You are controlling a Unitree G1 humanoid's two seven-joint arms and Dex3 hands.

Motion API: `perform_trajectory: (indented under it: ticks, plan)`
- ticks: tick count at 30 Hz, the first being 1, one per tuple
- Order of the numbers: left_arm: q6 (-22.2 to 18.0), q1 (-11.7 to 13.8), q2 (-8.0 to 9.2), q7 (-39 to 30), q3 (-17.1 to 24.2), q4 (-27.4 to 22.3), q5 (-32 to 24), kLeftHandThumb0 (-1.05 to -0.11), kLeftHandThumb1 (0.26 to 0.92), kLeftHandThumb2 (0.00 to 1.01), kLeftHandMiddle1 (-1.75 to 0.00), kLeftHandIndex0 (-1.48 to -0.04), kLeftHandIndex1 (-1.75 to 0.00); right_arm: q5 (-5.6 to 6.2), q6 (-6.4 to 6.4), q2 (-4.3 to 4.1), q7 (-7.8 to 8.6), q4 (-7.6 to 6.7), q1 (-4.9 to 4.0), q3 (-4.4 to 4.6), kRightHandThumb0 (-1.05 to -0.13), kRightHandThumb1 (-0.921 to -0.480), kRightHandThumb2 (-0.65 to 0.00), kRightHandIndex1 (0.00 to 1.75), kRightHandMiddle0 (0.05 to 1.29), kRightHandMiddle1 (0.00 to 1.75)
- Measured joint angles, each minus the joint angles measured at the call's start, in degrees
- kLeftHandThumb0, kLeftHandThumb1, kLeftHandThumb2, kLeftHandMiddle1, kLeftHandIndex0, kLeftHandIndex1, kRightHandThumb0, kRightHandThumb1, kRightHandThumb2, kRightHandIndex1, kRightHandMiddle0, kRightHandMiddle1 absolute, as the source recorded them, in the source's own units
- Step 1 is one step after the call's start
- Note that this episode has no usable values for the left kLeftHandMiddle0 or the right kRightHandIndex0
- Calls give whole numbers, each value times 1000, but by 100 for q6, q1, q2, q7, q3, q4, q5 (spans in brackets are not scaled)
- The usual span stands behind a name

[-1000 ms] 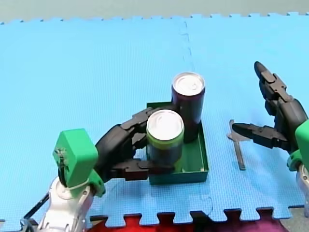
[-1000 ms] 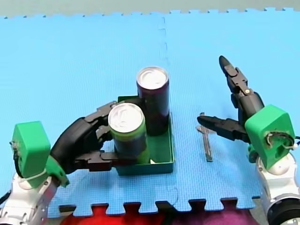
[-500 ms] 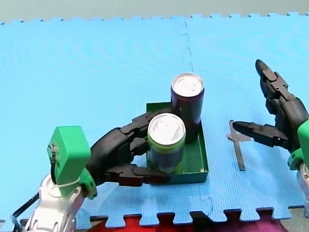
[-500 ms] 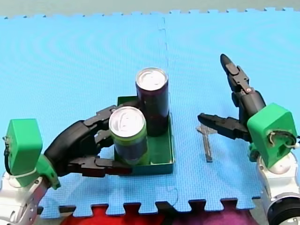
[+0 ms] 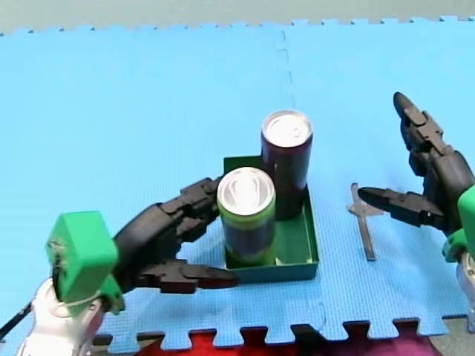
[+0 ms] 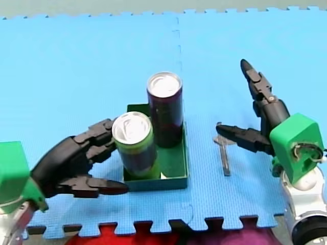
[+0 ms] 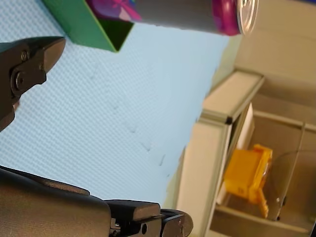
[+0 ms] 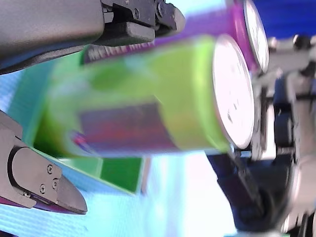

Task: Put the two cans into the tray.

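Fingers (image 5: pixel 185 211) of our left hand (image 5: pixel 156 241) hold nothing and sit just beside the green can (image 5: pixel 246 219). It and the purple can (image 5: pixel 286 167) both stand in the tray (image 5: pixel 274 271), so we think the job is done. Next we should pull that hand away gently, so we don't bump the can. Our right hand (image 5: pixel 434 178) holds nothing too, near a grey strip (image 5: pixel 365 233) on the blue mat (image 5: pixel 133 111).

My left robot hand (image 5: pixel 159 245) and right robot hand (image 5: pixel 438 182) are black with pointed, segmented fingers (image 5: pixel 401 205); behind each sits a green wrist block (image 6: pixel 296 140) and silver forearm (image 6: pixel 301 204).
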Motion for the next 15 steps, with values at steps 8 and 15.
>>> perform_trajectory:
  ticks: [8, 15]
  plan:
    - [-190, 50, 321, -202, 465, 13, -356, -1048, 759, 11, -84, -327, -27, 13, -8, -11, 58, 8, 0, -10, -575, -765, 0, 0, 145, 0]
    - [-125, 201, 311, -118, 439, -251, -338, -1048, 771, 12, -71, -343, -24, 57, 30, -16, 136, -5, 6, -33, -571, -759, 0, 0, 144, 0]
